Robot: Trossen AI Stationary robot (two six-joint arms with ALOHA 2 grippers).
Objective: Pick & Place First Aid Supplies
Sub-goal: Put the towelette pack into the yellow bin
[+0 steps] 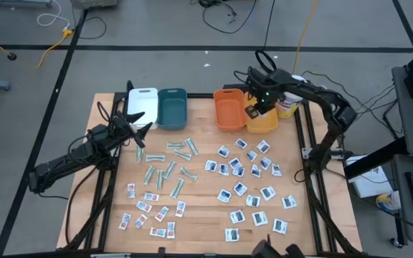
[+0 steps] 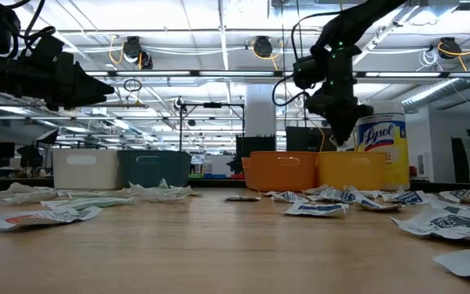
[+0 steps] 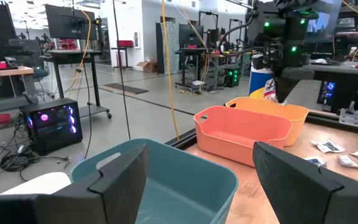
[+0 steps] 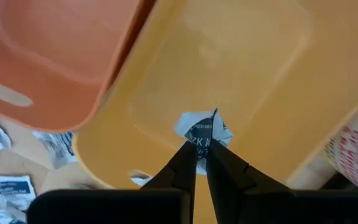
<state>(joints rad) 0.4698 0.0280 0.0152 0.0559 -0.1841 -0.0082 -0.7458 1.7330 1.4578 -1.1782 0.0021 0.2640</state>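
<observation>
My right gripper (image 1: 258, 110) hangs over the yellow bin (image 1: 264, 120), pointing down, shut on a small white packet with dark print (image 4: 201, 132). The low view shows it just above the bin's rim (image 2: 351, 157). Many more packets lie flat on the wooden table: white squarish ones (image 1: 249, 188) at the right, red-printed ones (image 1: 149, 211) at the near left, pale-green strips (image 1: 167, 168) in the middle. My left gripper (image 1: 139, 123) waits level and open at the left, beside the white bin (image 1: 142, 104) and teal bin (image 1: 172, 107). My right gripper pinches the packet's lower edge (image 4: 202, 144) between its two fingertips, coming from above and pointing down. The crumpled packet sticks out past the tips, lifted clear, over the yellow bin's floor (image 4: 241, 68).
Four bins stand in a row along the far side: white, teal, orange (image 1: 228, 111), yellow. A white canister with a yellow label (image 1: 287, 106) stands right of the yellow bin. Black frame rails run along the table's left and right edges.
</observation>
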